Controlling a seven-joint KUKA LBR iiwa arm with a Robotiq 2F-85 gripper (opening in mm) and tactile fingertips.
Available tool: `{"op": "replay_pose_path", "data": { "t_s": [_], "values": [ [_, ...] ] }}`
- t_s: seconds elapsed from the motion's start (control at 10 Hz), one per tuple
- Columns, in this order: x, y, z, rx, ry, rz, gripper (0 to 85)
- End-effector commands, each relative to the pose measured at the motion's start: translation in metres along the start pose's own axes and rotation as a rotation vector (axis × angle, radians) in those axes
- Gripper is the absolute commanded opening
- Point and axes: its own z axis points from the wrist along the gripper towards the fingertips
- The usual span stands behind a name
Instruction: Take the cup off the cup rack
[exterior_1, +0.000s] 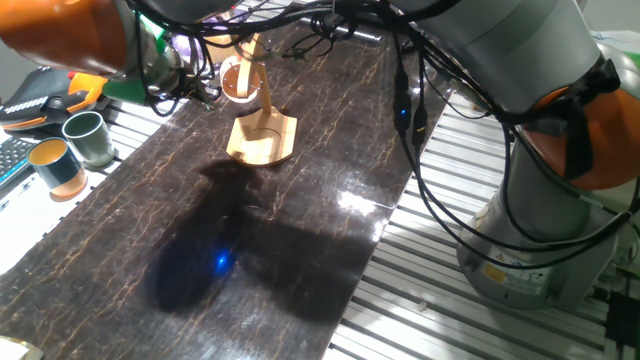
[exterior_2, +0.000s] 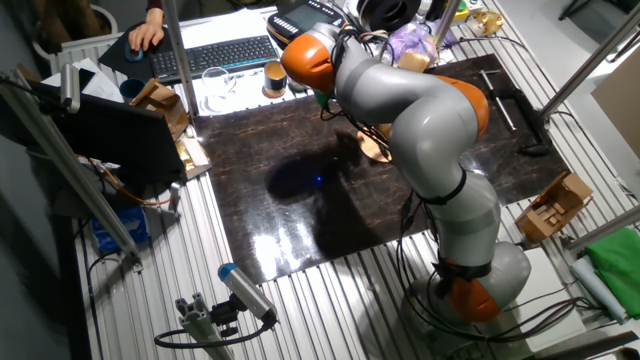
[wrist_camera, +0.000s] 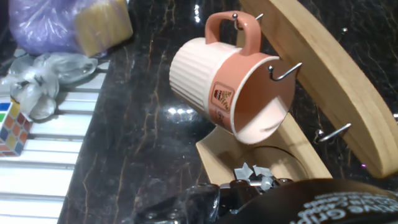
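From my station the biggest thing on screen is the arm (exterior_2: 430, 130), folded over the dark counter (exterior_1: 250, 260) and hiding most of the work area in the other fixed view. Under its wrist stands the cup rack (exterior_1: 262, 135), its flat wooden base on the counter and its curved upright (wrist_camera: 336, 81) rising past the hand camera, with small wire hooks along it.

The cup (wrist_camera: 227, 84) hangs by its handle from the top hook (wrist_camera: 235, 17), tilted so its pale mouth faces down towards the rack's base. In the fixed view I can make it out as a small ring beside the upright (exterior_1: 236, 80). It is fully on the rack, so nothing of the task is done as far as I can see.

The gripper (wrist_camera: 249, 186) shows only as a dark mass at the bottom edge of the hand view, below the cup and apart from it. I cannot tell how the jaws stand, since neither fingertip is clearly visible; they hold nothing that I can see.

Off to the side, two other cups, a dark green cup (exterior_1: 88, 137) and a teal cup (exterior_1: 55, 166), stand on the slatted surface, well away.

I judge everything remains: close in, grip the cup, lift its handle clear of the hook, and draw it away.
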Motion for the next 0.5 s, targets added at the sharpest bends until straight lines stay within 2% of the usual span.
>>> {"op": "replay_pose_path", "data": {
  "t_s": [0.0,0.2,0.4],
  "values": [
    [0.0006,0.0012,0.0013,-0.003,-0.005,0.001,0.7],
    [-0.0002,0.0015,0.0024,-0.007,-0.01,-0.008,0.7],
    [-0.002,-0.001,0.0026,0.001,0.004,0.003,0.7]
  ]
}}
